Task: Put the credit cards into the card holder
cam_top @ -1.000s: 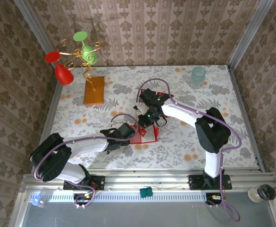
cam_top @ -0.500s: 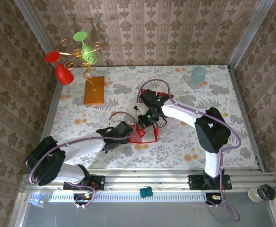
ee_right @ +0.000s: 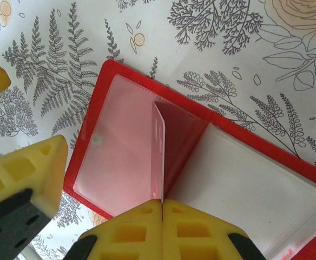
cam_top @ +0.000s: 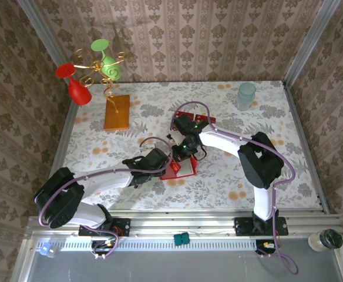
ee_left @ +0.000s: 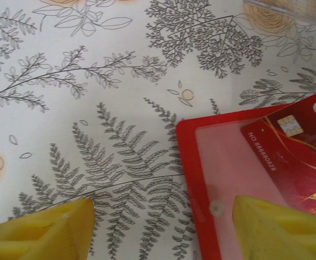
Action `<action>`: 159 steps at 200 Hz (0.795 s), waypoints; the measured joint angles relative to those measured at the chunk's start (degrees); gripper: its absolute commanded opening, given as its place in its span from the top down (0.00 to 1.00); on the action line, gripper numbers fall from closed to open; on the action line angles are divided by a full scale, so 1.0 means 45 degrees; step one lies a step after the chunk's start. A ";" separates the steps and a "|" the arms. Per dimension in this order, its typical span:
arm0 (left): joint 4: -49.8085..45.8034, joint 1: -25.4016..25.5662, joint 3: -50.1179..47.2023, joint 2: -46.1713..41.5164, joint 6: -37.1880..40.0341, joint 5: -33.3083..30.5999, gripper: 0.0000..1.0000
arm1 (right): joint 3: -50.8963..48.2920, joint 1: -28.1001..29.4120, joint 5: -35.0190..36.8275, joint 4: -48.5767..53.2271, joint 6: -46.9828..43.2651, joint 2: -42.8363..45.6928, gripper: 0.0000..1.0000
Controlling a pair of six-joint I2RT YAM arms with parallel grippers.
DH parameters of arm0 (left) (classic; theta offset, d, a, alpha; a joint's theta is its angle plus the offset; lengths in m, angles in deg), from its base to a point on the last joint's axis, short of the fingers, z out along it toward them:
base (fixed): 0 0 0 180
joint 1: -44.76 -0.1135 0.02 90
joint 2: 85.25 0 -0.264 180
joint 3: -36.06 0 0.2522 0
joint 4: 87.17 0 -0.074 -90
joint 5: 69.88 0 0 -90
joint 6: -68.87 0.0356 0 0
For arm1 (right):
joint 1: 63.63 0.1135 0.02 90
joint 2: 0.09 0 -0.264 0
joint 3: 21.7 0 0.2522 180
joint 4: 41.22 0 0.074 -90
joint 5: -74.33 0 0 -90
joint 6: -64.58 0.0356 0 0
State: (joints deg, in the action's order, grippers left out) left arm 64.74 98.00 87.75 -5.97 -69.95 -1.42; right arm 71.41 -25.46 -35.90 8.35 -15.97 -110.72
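The card holder [cam_top: 185, 171] lies open on the floral cloth, red-rimmed with pale clear pockets [ee_right: 120, 141]. My right gripper [ee_right: 162, 203] is shut on a credit card [ee_right: 159, 154], which stands on edge over the holder's middle fold. In the left wrist view that card [ee_left: 301, 157] shows its chip and gold marks above the left pocket of the holder [ee_left: 188, 162]. My left gripper [ee_left: 162, 216] is open at the holder's left edge, one fingertip [ee_left: 280, 230] over the pocket and the other on the cloth. More red credit cards [cam_top: 202, 119] lie behind the right arm.
An orange-brown slab [cam_top: 117, 111] lies at the back left below a gold stand [cam_top: 98, 64] holding a red and a green glass. A pale green cup [cam_top: 246, 94] stands at the back right. Patterned walls close in the table on three sides.
My left gripper has edged right, closer onto the holder's left edge. The right gripper has stayed in place with the card still held.
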 measured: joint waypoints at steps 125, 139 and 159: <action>0.0777 0.0403 -0.0544 0.1093 -0.0311 0.0102 0.33 | -0.0034 -0.0306 -0.0340 -0.0058 0.0408 0.0306 1.00; 0.0772 0.0408 -0.0539 0.1132 -0.0311 0.0019 0.33 | -0.0243 -0.0602 -0.0427 -0.0301 0.0607 0.0714 1.00; 0.0767 0.0403 -0.0539 0.1132 -0.0306 -0.0024 0.33 | -0.0865 -0.0996 -0.0568 -0.0797 0.1001 0.1496 1.00</action>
State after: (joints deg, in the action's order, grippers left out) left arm 68.19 99.81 85.33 -0.87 -71.32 -1.53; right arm 67.52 -29.94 -38.46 4.77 -11.47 -103.99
